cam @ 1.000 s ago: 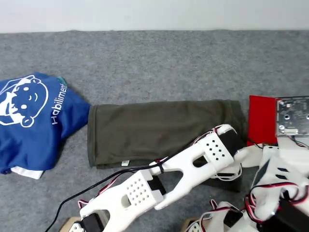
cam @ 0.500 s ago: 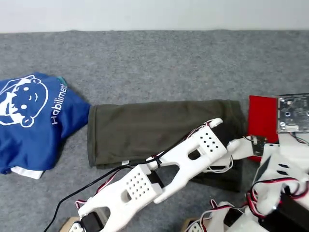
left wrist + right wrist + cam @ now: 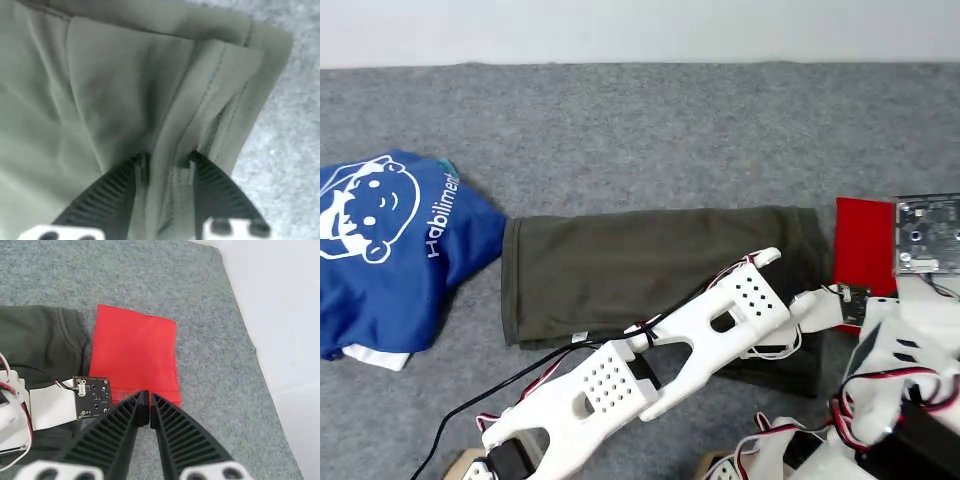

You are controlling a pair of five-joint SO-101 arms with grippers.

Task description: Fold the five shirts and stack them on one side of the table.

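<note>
A dark olive shirt [image 3: 640, 270] lies folded into a long band across the middle of the grey table. My left gripper [image 3: 165, 167] is at its right end near the front, closing on a raised fold of the olive cloth [image 3: 172, 150]. In the high view the white left arm [image 3: 720, 320] reaches diagonally over that end. A folded red shirt [image 3: 135, 352] lies flat just right of the olive one. My right gripper [image 3: 149, 404] hangs above the red shirt's near edge, shut with nothing in it. A blue printed shirt [image 3: 380, 250] lies heaped at the far left.
A white garment [image 3: 370, 355] and a bit of teal cloth [image 3: 445, 165] peek from under the blue shirt. The left arm's camera board [image 3: 92, 396] and its wires sit close to my right gripper. Bare grey table [image 3: 650, 130] stretches along the back, below the white wall.
The left arm has moved slightly to the left and settled lower on the olive shirt's right end. The right arm shifted a little and now holds still.
</note>
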